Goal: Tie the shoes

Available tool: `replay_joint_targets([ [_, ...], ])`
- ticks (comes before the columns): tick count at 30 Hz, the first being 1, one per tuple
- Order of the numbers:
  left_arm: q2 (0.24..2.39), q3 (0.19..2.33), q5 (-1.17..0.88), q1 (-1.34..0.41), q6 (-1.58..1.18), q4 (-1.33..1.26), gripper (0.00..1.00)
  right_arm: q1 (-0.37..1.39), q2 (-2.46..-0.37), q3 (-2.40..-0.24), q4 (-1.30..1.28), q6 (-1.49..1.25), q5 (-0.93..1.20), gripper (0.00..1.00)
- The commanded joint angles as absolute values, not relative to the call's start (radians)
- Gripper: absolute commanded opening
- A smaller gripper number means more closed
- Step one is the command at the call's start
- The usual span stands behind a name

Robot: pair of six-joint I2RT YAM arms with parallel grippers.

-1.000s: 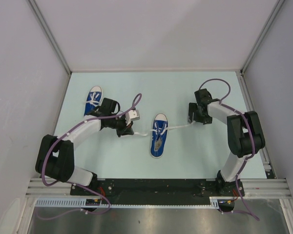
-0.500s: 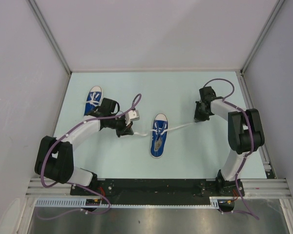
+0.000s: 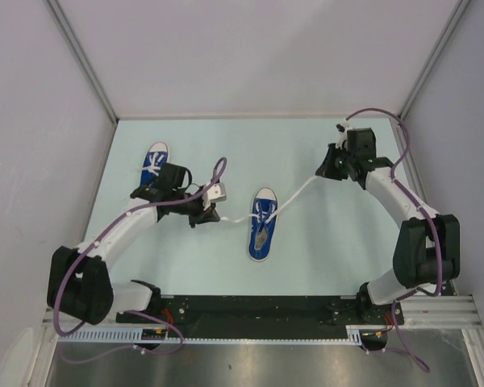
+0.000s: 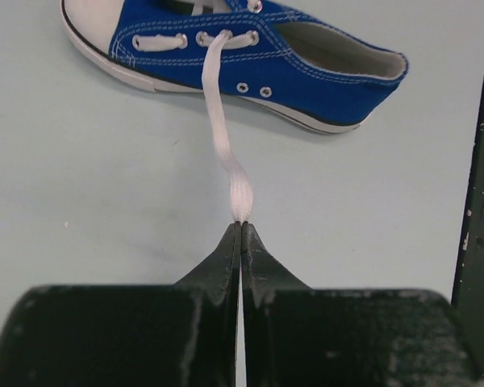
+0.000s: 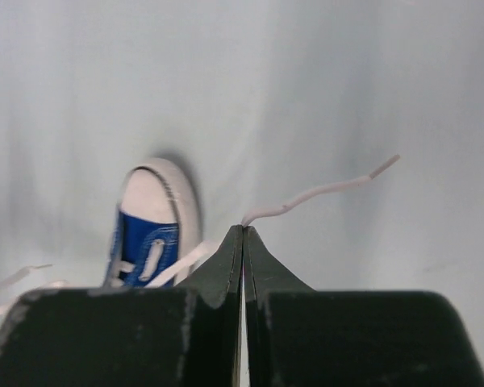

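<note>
Left gripper [image 4: 240, 227] and right gripper [image 5: 244, 230] each pinch a limp, slippery lace [image 4: 223, 137] near its end; the light shoe [image 3: 262, 226] may drag.

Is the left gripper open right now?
No, the left gripper is shut on the white lace that runs from the blue shoe.

**One high camera, two low ones riding the wrists**

The top camera sits high above and behind the arm bases. It looks down and forward over the whole table [image 3: 323, 242] out to the far walls. The left wrist camera hangs low and close, facing right along its own fingers [image 4: 218, 266] at the side of the middle shoe [image 4: 306, 72]. The right wrist camera faces left and nearward over its fingers [image 5: 222, 262] at the shoe's toe. All three views share that shoe and its laces [image 4: 224, 149].
</note>
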State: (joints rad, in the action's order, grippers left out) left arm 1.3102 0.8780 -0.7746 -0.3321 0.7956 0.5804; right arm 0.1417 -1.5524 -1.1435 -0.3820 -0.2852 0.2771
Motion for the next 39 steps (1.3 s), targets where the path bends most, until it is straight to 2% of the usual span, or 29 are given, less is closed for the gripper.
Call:
replay_joint_targets([
  [1, 1.169, 0.88, -0.871, -0.376, 0.874, 0.644, 0.0, 0.242, -1.488, -1.187, -0.247, -0.275, 0.396, 0.0],
  [6, 1.083, 0.897, -0.89, -0.5, 0.934, 0.776, 0.0, 0.376, -1.551, -1.285, -0.193, -0.317, 0.452, 0.0],
  [15, 0.899, 0.81, -0.827, -0.652, 0.936, 0.79, 0.0, 0.646, -1.721, -1.354, -0.104, -0.393, 0.623, 0.0],
  [20, 0.881, 0.788, -0.813, -0.681, 0.942, 0.795, 0.0, 0.793, -1.787, -1.37, -0.083, -0.405, 0.661, 0.0],
  [29, 0.874, 0.759, -0.818, -0.684, 0.953, 0.785, 0.0, 0.876, -1.888, -1.37, -0.103, -0.411, 0.686, 0.0],
  [33, 0.873, 0.746, -0.808, -0.686, 0.962, 0.782, 0.0, 0.876, -1.953, -1.371, -0.092, -0.436, 0.761, 0.0],
  [36, 0.868, 0.732, -0.798, -0.687, 0.965, 0.782, 0.0, 0.868, -1.971, -1.382, -0.11, -0.431, 0.788, 0.17],
  [37, 0.87, 0.724, -0.796, -0.686, 0.965, 0.782, 0.0, 0.861, -1.968, -1.396, -0.126, -0.41, 0.784, 0.3],
  [39, 0.868, 0.712, -0.799, -0.686, 0.95, 0.776, 0.0, 0.85, -1.954, -1.411, -0.156, -0.385, 0.775, 0.41],
])
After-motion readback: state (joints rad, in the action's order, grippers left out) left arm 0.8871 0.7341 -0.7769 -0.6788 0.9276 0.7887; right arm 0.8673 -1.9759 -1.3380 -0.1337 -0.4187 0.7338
